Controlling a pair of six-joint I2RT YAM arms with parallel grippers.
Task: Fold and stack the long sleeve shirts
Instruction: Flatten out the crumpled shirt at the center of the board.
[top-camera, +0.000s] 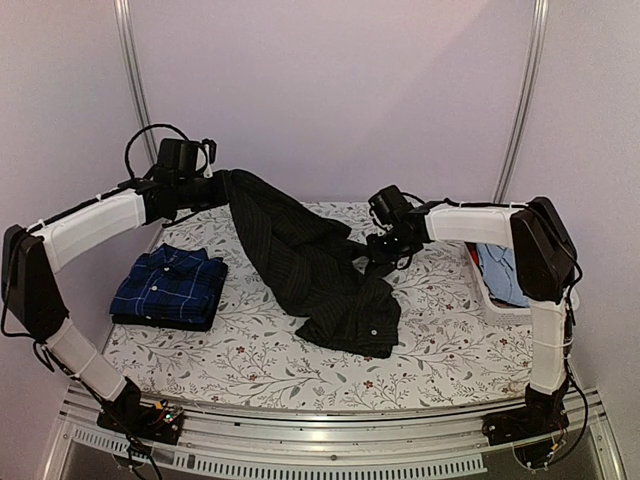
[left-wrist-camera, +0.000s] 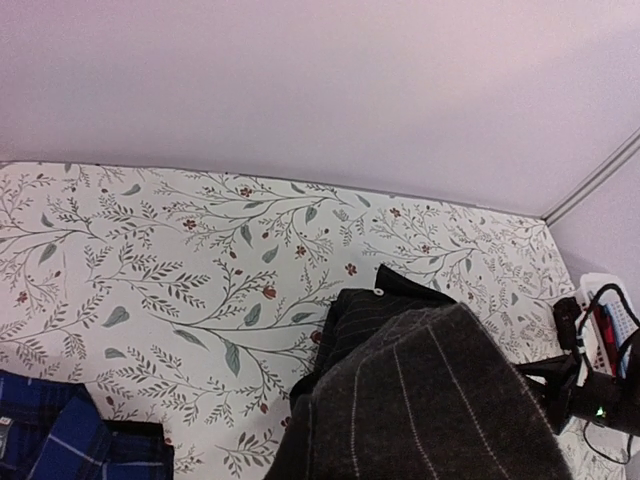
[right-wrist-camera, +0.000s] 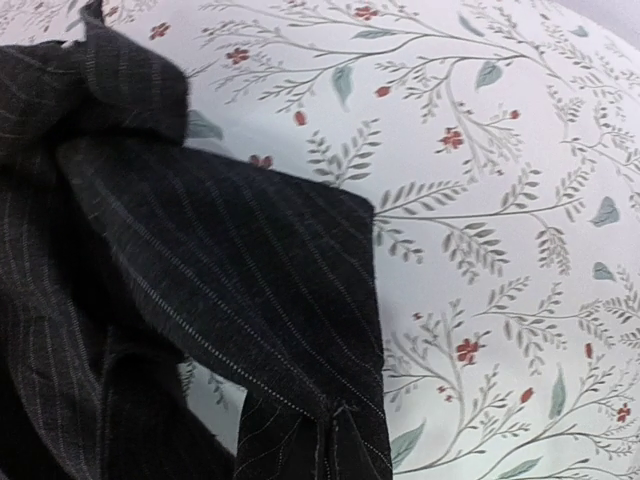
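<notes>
Left gripper (top-camera: 214, 186): clenched on an upper edge of the black pinstriped shirt (top-camera: 300, 262), holding it above the table's far left.
Right gripper (top-camera: 381, 248): clenched, apparently pinching the same shirt's right edge low over the floral tablecloth (top-camera: 440, 330); cloth hides its fingers.
Black shirt: hangs between both grips, with its lower end bunched mid-table.
Navy checked shirt (top-camera: 168, 287): folded at near left, apart from the black one.
Risk: a shallow right pinch could slip as the arms spread; the bunched tail may drag, twist, or brush the folded shirt.
</notes>
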